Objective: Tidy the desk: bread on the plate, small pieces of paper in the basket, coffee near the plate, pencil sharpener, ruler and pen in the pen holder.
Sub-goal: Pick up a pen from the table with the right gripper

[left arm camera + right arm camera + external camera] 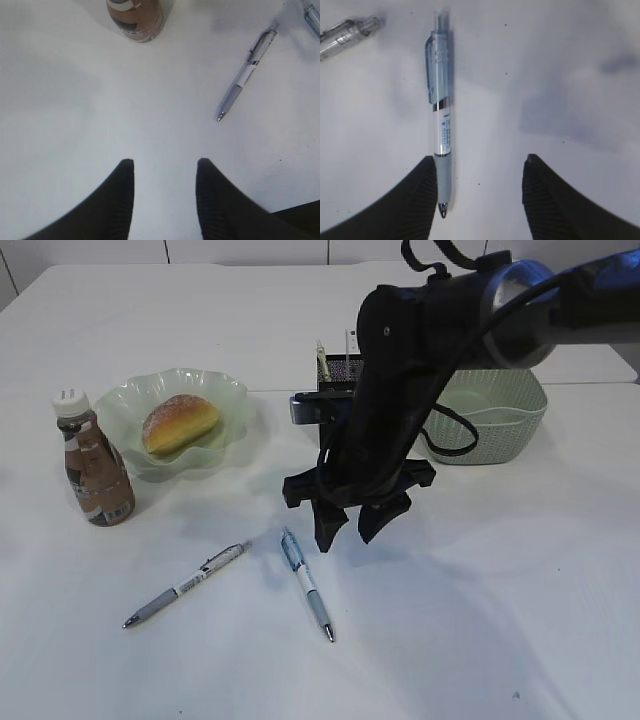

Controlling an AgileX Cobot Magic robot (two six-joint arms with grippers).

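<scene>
Two pens lay nearest the camera on the white surface [520, 620]. The grey-white pen [187, 585] pointed its tip toward 8 o'clock, and the pale blue pen [306, 584] lay just to its right with its tip toward 5 o'clock.

My right end effector [347, 525] hung over the surface just at 1 o'clock of the blue pen's clip end, its fingers spread and pinching nothing. In my right wrist view the blue pen [440, 120] ran lengthwise just beside the left finger, its tip low near that fingertip [427, 167], and I could not tell whether they touched.

My left end effector [164, 162] showed only in its own wrist view, fingers spread apart over bare surface with nothing between them; the grey-white pen [246, 74] lay at 1 o'clock from it.

Farther back at the left stood the coffee [92, 462], upright, just at 8 o'clock of the plate [120, 405]. The bread [180, 423] rested on the plate.

Behind my right arm, the pen holder [333, 370] stood partly hidden, something pale standing up in it. At its 3 o'clock sat the basket [510, 415].
</scene>
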